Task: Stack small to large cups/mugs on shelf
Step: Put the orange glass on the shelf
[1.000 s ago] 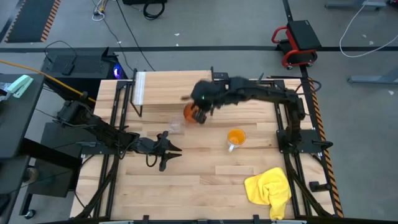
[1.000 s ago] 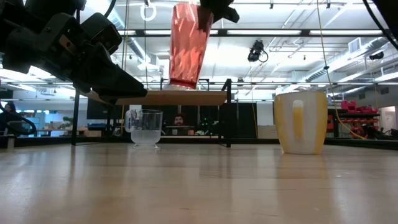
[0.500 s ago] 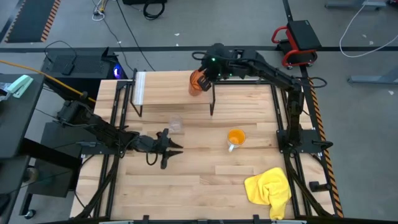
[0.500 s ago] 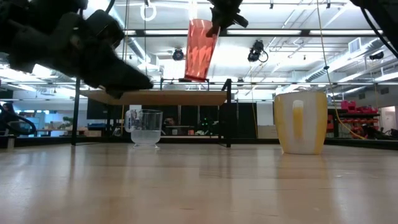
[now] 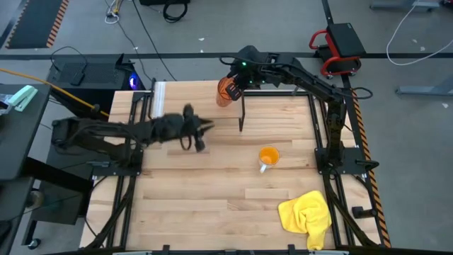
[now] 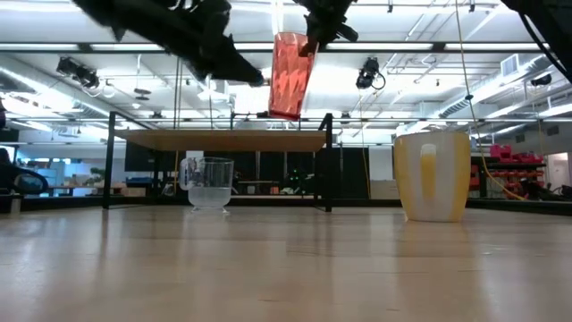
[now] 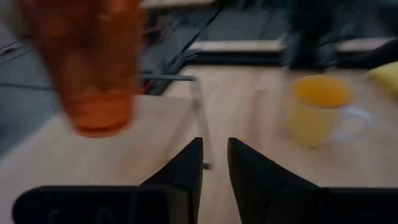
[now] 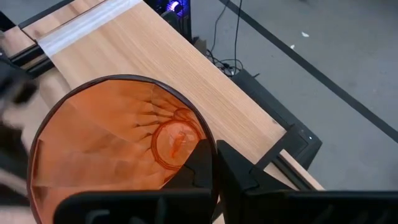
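Note:
My right gripper (image 5: 233,83) is shut on the tall orange-red ribbed tumbler (image 5: 225,91), which it holds over the far right end of the light wooden shelf (image 5: 180,95). In the low view the tumbler (image 6: 288,76) hangs a little above the shelf board (image 6: 223,140). My left gripper (image 5: 205,134) is open and empty, raised above the shelf's near edge. The small clear glass (image 6: 207,183) stands on the table by the shelf; my left arm hides it in the high view. The orange mug (image 5: 267,157) stands on the table to the right. My right gripper holds the tumbler by its rim (image 8: 210,144), one finger (image 8: 198,169) inside the tumbler and one (image 8: 239,177) outside. The fingers come from above, pointing down. The tumbler hangs below them, mouth up and slightly tilted, clear of the shelf.
A yellow cloth (image 5: 308,212) lies at the table's near right corner. The shelf stands on thin black legs (image 6: 327,165). The mug also shows in the left wrist view (image 7: 317,112), beyond my left fingers. Bare tabletop (image 5: 205,205) lies in front.
My right gripper has carried the tumbler up and toward the table's far edge, from the shelf's near edge to over its far right end, and has nearly stopped there. My left arm has risen from the table and swung toward the far edge, over the shelf's near edge.

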You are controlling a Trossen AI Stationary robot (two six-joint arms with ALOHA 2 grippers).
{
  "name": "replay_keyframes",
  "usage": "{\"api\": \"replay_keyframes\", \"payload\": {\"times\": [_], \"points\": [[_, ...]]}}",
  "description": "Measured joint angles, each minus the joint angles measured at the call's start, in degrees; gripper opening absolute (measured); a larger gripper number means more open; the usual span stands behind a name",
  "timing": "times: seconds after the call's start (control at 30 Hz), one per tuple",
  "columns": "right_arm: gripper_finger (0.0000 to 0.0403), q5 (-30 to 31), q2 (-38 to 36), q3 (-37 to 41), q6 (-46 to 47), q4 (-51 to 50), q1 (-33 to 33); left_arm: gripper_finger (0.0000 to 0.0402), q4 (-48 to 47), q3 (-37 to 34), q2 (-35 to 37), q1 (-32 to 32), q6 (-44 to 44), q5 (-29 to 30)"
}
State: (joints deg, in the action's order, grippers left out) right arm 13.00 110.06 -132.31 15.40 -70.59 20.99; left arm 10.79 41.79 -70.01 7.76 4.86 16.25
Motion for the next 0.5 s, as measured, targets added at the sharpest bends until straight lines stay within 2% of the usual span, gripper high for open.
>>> {"api": "replay_keyframes", "payload": {"times": [0.2,0.4,0.5], "points": [[0.0008,-0.81,0.0,0.02,0.32,0.38,0.66,0.0066,-12.34,9.5,1.45,10.39,3.6,-9.54],[0.0008,-3.52,0.02,0.04,0.71,1.08,3.7,0.0067,-13.49,13.32,0.47,23.4,1.97,-24.23],[0.0008,-5.62,0.02,0.04,2.12,1.59,5.83,0.0072,-13.38,14.37,-0.66,27.87,1.38,-28.63]]}}
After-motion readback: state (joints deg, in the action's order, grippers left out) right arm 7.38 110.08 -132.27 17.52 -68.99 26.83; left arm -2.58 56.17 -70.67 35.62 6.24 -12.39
